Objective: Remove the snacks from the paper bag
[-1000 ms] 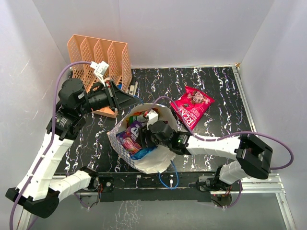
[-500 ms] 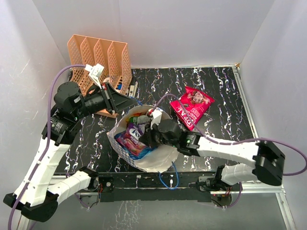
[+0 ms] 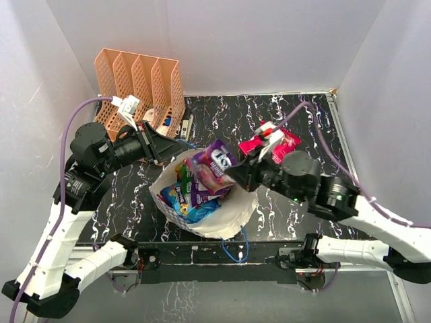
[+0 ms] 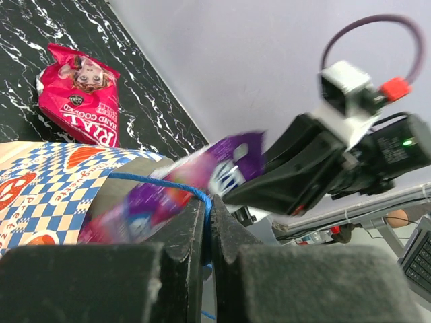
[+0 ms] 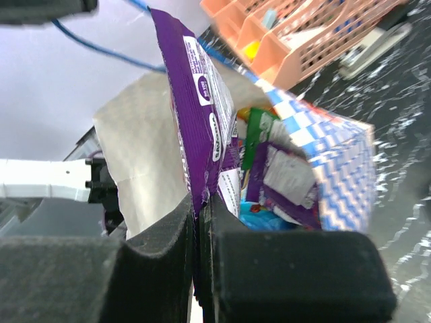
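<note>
Above the open mouth of the blue-and-white checkered paper bag, the right claw is clamped shut on one edge of a purple candy pouch. It holds the pouch up over the opening, tilted toward the left arm. At the bag's far-left rim the left claw is closed on the thin blue cord handle, which runs out from between its fingers.

The bag stands on the black marbled surface, close to the near edge and between the two arms. Inside it lie more snacks: a blue pouch, a green pouch and another purple pouch, crowded against the cream inner wall.

A magenta-red snack pouch lies flat on the surface to the right, beyond the bag and apart from it; in the top view the right arm partly hides it. A peach slotted file rack stands at the far-left corner, behind the left arm.
</note>
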Controlling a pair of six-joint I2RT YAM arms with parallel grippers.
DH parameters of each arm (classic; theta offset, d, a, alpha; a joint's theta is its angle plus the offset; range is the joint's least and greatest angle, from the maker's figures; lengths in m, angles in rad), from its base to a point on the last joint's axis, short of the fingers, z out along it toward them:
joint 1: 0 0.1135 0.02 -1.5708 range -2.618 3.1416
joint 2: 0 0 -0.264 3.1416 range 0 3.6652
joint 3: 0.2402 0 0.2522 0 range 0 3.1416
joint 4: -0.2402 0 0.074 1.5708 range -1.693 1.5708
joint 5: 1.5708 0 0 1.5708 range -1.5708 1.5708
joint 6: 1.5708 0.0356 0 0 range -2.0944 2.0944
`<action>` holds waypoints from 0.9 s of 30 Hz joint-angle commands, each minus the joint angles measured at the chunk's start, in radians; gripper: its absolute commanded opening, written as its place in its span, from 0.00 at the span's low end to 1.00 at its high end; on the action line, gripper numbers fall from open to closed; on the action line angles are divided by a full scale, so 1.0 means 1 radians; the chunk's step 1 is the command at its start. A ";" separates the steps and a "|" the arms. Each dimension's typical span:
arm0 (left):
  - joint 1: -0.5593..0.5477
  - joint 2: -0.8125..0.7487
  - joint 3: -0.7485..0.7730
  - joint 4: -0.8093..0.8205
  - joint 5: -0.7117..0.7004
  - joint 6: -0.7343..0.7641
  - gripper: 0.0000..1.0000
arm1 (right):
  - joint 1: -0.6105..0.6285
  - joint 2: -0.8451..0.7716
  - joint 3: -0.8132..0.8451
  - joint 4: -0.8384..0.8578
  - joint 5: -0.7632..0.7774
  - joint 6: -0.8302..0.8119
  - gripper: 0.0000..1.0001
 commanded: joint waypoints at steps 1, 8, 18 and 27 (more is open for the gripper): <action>-0.002 -0.037 0.020 0.036 0.008 0.014 0.00 | 0.004 -0.068 0.184 -0.166 0.186 -0.053 0.07; -0.002 -0.040 0.027 0.004 -0.009 0.028 0.00 | 0.004 -0.105 0.332 -0.190 0.390 -0.186 0.07; -0.002 -0.056 0.026 0.003 -0.015 0.007 0.00 | 0.003 0.085 0.382 -0.148 1.129 -0.278 0.07; -0.002 -0.029 0.014 0.102 0.098 -0.053 0.00 | -0.414 0.122 0.185 0.051 0.625 -0.237 0.07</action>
